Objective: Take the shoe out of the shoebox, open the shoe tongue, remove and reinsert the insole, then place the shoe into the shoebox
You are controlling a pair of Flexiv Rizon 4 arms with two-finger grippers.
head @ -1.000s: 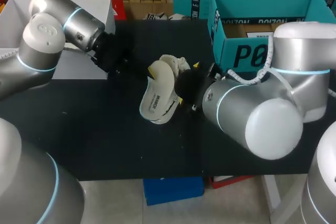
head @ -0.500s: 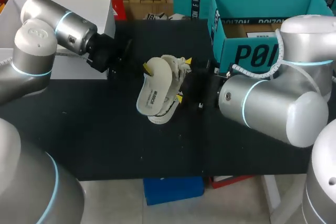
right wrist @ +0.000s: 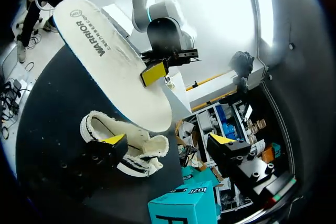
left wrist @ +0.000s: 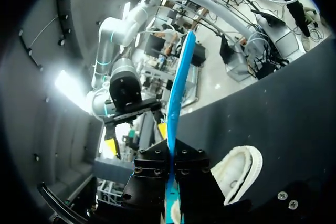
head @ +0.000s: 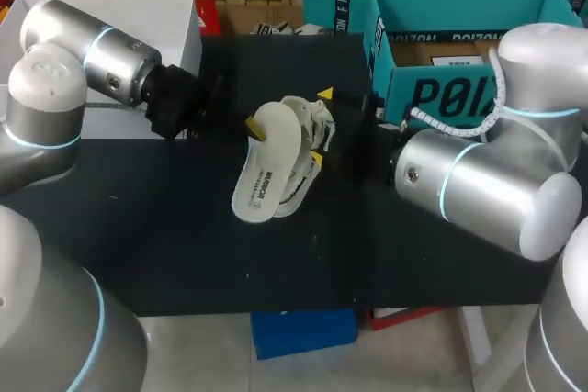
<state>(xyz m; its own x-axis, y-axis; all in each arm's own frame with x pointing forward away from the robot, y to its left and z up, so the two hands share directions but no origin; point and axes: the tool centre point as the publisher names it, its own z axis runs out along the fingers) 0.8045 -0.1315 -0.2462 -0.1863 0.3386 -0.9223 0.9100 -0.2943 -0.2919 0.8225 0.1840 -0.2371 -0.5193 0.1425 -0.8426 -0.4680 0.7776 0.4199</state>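
- Pinching the insole (head: 260, 172) near one end in the left jaws, pressed together on its two flat faces, and holding it aloft above the shoe (head: 312, 130).
- Showing to the left wrist only as a thin blue edge running straight out from between those jaws; probably gripped across the faces to stop so floppy a sheet from twisting.
- Leaving the shoe on the tabletop (head: 184, 254), just beside and below the left jaws and directly under the right jaws.
- Spreading the right jaws wide, with both yellow tips in the air well above the shoe, touching nothing; hence not gripping, steadying the shoe or holding its mouth open.
- Noting the shoebox (head: 441, 94) open-topped behind the right jaws, near but out of the way until the last step.
- Judging the insole to be out and reinsertion next: feeding the free end into the mouth, at the risk of buckling it or snagging the tongue.
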